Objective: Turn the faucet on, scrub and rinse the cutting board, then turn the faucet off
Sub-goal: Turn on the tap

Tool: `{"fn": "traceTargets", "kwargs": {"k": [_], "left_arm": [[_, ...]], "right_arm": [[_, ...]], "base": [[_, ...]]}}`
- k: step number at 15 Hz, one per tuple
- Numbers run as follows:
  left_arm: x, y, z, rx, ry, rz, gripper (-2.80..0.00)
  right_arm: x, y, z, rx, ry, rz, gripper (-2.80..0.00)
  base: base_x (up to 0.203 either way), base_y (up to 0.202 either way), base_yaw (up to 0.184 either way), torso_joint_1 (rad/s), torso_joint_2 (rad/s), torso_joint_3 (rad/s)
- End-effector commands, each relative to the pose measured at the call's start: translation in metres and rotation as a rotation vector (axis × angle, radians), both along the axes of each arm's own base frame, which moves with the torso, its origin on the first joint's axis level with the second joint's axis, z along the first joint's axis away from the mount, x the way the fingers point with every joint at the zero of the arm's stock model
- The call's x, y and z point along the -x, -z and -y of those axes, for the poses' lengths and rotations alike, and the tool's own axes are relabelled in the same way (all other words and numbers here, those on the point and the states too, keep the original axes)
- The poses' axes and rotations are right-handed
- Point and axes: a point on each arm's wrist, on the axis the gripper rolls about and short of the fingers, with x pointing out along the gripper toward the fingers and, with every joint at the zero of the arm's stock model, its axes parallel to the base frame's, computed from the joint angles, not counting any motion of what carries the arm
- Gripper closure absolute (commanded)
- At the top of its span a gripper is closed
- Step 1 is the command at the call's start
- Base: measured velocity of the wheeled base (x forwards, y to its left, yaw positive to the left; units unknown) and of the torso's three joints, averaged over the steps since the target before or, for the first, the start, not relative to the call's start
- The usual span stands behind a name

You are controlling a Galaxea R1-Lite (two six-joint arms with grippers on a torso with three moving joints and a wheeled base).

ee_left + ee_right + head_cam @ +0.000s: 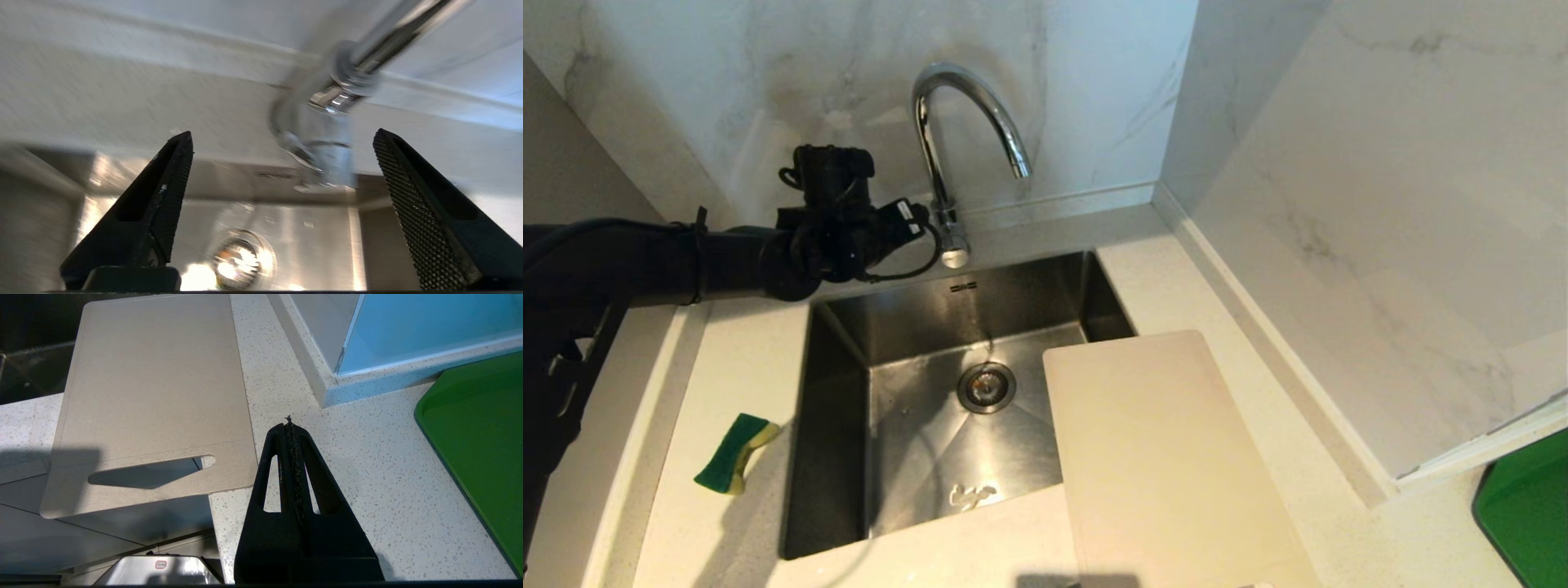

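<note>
Faucet: the faucet (968, 122) rises from the counter behind the sink (849, 384), spout arched over the basin; we see no water running.
Left gripper: our left gripper (282, 179) sits just beside the faucet's base, fingers spread wide with nothing between them; in the wrist view the base stands ahead of the gap, nearer one finger.
Cutting board: the cutting board (1168, 457) lies flat on the counter to the right of the sink, its far left corner overhanging the basin, its slot handle at the near end.
Sponge: the sponge (734, 454) rests on the counter left of the sink, well apart from the board.
Right gripper: our right gripper (291, 428) is pressed together and empty, above the counter near the board's handle end.
Green tray: a green tray (1531, 514) sits at the far right.
Risk: we judge the lever small and slick; an off-centre close could slip off it or bump the base.
Risk, later: the overhanging board could tip into the sink if nudged.
</note>
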Motion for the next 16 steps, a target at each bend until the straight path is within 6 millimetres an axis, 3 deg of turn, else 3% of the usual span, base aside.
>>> {"fn": "traceTargets", "kwargs": {"k": [1,7,16], "left_arm": [[0.005,-0.002,0.008,0.078,0.008,-0.003,-2.8],[0.008,-0.001,0.016,0.207,0.01,-0.015,-2.8],[-0.006,0.025,0.026,0.209,-0.023,-0.027,-2.8]], "right_arm": [[0.0,0.0,0.0,0.0,0.0,-0.001,0.0],[0.0,0.0,0.0,0.0,0.0,0.0,0.0],[0.0,0.0,0.0,0.0,0.0,0.0,0.0]], "base": [[0.0,0.0,0.0,0.0,0.0,0.0],[0.0,0.0,0.0,0.0,0.0,0.0],[0.0,0.0,0.0,0.0,0.0,0.0]]}}
